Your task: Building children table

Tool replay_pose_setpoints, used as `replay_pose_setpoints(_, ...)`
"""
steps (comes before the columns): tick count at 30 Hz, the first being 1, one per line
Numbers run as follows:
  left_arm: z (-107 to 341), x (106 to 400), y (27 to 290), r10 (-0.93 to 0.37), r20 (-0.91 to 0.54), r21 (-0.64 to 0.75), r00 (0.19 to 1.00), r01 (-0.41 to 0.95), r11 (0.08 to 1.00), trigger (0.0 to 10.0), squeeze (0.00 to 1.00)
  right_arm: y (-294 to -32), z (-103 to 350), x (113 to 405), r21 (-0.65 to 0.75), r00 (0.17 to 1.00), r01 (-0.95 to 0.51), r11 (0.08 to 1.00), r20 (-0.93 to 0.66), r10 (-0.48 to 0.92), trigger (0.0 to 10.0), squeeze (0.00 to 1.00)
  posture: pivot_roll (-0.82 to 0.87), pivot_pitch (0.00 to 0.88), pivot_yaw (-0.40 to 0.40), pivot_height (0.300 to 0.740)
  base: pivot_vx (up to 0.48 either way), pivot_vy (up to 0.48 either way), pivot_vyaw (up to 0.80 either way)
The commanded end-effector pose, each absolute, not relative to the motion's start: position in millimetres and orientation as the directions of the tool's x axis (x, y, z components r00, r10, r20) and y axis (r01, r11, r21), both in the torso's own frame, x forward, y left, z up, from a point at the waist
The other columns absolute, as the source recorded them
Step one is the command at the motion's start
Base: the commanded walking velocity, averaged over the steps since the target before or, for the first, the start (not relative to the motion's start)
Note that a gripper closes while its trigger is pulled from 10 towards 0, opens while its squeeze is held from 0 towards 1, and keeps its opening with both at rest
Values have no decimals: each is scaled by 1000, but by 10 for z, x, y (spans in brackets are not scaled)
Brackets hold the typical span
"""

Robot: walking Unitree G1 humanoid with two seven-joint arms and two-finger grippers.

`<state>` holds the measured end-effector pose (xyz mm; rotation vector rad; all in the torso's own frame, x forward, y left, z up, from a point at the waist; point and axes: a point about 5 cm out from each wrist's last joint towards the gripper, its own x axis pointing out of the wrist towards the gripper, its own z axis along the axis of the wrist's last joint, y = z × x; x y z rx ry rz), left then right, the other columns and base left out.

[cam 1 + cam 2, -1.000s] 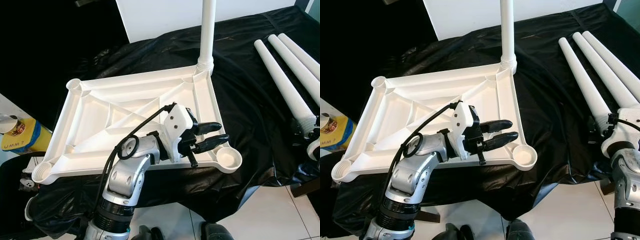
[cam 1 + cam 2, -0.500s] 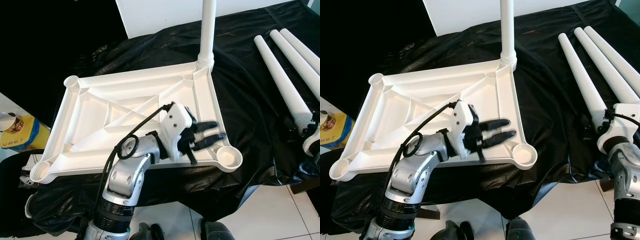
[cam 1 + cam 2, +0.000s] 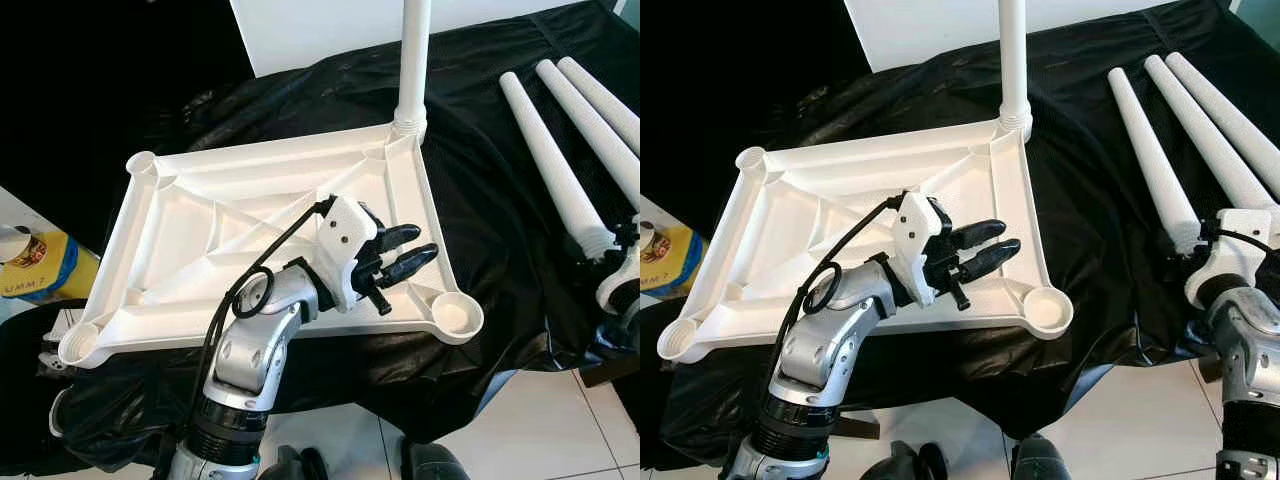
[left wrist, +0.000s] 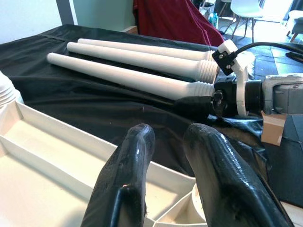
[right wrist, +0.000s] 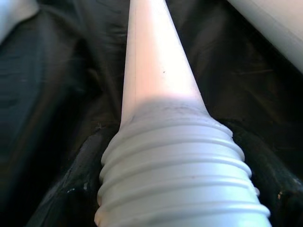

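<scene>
The white table top lies upside down on black cloth. One white leg stands screwed into its far right corner. Three loose legs lie on the cloth to the right. My left gripper hovers over the table top's near right part, just short of the empty corner socket. It is open by a narrow gap with nothing in it. My right gripper is shut on the threaded end of the nearest loose leg, with a black finger on each side of the thread.
A yellow container sits at the left, beside the cloth. A white board stands behind the table top. The cloth's front edge drops to the tiled floor. The other two loose legs lie beyond the gripped one.
My left gripper's fingers stand closer together than a second ago, and it has drawn back a little from the near right socket. The right gripper stays at the leg's threaded end.
</scene>
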<state>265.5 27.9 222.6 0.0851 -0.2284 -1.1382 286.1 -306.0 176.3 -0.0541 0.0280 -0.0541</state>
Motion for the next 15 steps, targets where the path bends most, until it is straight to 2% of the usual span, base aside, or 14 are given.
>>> replay_pose_setpoints(1,2235,2635,294,-900,137,193,414,880,435,10000,0,-2937,1675,2851,-4,999,17,1000,-37,-17,10000,0,-177,197,131,740,0,0,0)
replay_pose_setpoints(5,2229,2635,296,-899,134,194,418,878,437,10000,0,-2863,1775,2831,0,998,31,1000,56,-31,10000,0,-179,194,131,740,0,0,0)
replay_pose_setpoints(6,2228,2635,297,-899,134,195,418,878,437,10000,0,-2850,1789,2824,16,997,33,999,69,-34,0,0,-180,192,130,740,0,0,0)
replay_pose_setpoints(9,2227,2637,299,-898,134,196,418,877,438,10000,0,-2826,1823,2818,29,995,42,999,94,-45,0,0,-182,188,129,740,0,0,0)
replay_pose_setpoints(10,2230,2645,303,-897,135,205,421,874,441,10000,0,-2809,1865,2822,34,991,64,997,118,-68,10000,0,-183,185,128,740,0,0,0)
replay_pose_setpoints(15,2235,2671,321,-884,138,229,446,854,467,10000,0,-2722,1939,2836,24,987,46,999,154,-49,10000,0,-186,181,124,740,0,0,0)
